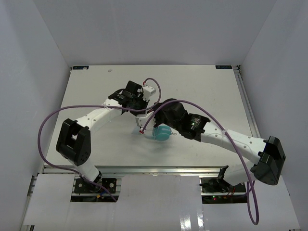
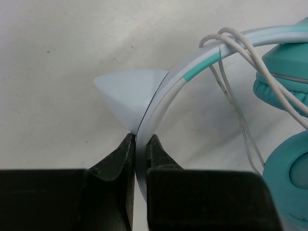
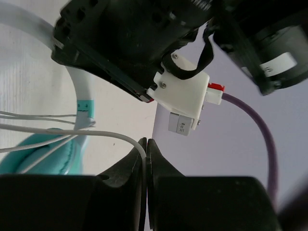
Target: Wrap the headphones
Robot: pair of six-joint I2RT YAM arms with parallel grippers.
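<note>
The headphones lie near the middle of the table, and a teal ear cup [image 1: 161, 133] shows under the two crossed wrists. In the left wrist view my left gripper [image 2: 141, 139] is shut on the white-pale blue headband [image 2: 161, 94]. The thin whitish cable [image 2: 240, 45] loops over the headband beside both ear cups [image 2: 288, 86]. In the right wrist view my right gripper [image 3: 146, 144] is shut on that cable [image 3: 115, 136], which runs left to the headband [image 3: 83, 94] and an ear cup [image 3: 41, 156].
The left arm's wrist with its white camera block [image 3: 185, 94] hangs close above my right gripper. Thick purple arm cables [image 1: 45, 127] loop out to both sides. White walls enclose the table [image 1: 202, 86] on three sides.
</note>
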